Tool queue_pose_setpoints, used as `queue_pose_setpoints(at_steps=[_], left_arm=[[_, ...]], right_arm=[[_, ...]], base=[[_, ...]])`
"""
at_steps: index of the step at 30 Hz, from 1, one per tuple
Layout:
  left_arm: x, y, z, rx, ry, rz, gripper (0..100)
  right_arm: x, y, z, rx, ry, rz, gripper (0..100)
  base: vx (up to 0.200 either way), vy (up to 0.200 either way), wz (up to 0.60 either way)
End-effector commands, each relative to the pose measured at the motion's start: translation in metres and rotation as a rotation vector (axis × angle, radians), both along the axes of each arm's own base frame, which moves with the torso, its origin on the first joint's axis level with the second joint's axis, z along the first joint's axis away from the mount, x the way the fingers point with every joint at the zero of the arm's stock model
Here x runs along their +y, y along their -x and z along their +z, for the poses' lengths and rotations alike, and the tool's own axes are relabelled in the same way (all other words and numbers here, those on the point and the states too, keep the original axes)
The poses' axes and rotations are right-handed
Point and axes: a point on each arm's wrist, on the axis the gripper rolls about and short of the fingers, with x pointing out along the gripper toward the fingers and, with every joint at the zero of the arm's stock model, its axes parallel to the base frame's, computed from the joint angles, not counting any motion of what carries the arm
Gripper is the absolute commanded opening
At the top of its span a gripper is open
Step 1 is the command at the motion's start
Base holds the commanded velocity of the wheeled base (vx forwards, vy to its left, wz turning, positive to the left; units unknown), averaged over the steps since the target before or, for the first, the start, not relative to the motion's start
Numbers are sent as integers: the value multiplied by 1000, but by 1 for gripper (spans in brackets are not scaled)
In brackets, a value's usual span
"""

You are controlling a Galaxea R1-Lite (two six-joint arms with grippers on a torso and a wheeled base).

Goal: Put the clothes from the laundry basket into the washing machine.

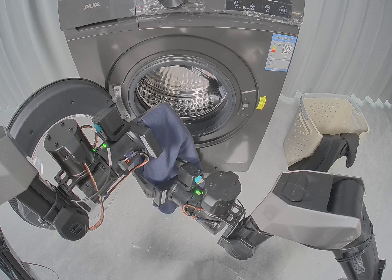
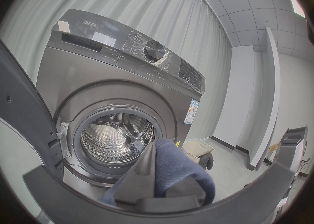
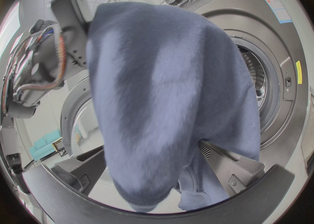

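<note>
A dark blue garment (image 1: 169, 142) hangs in front of the lower left rim of the washing machine's open drum (image 1: 179, 84). My left gripper (image 2: 163, 182) is shut on its top edge, level with the drum's mouth. Below it my right gripper (image 3: 153, 172) is open, its fingers (image 3: 234, 167) spread wide, and the garment's lower part (image 3: 157, 103) drapes down between them. The cream laundry basket (image 1: 298, 138) stands on the floor to the right of the machine. A dark piece of clothing (image 1: 335, 150) hangs over its front rim.
The machine's round door (image 1: 53, 101) is swung open to the left, right behind my left arm. Grey floor lies in front of the machine, and a pale curtain hangs behind it.
</note>
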Motion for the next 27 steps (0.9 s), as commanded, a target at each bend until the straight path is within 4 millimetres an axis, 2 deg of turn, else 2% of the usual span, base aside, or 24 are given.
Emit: queue_pose_setpoints(at_steps=[1,7,15,27], left_arm=[[-2,1,0,0,3,-3,0],[-3,2,2,-5,7,-7,0],[-2,1,7,-21,21,-5,0],[0,-2,9,-28,27,7,0]], right_arm=[[7,-16,-5,0,-23,-38,100],[6,-35,-11,-1,-42,-88,100],[-10,-57,-12,24,-65,-198,100],[-14,-60,-14,39,-70,-215,100]], base=[[0,0,0],[0,0,0],[0,0,0],[0,0,0]])
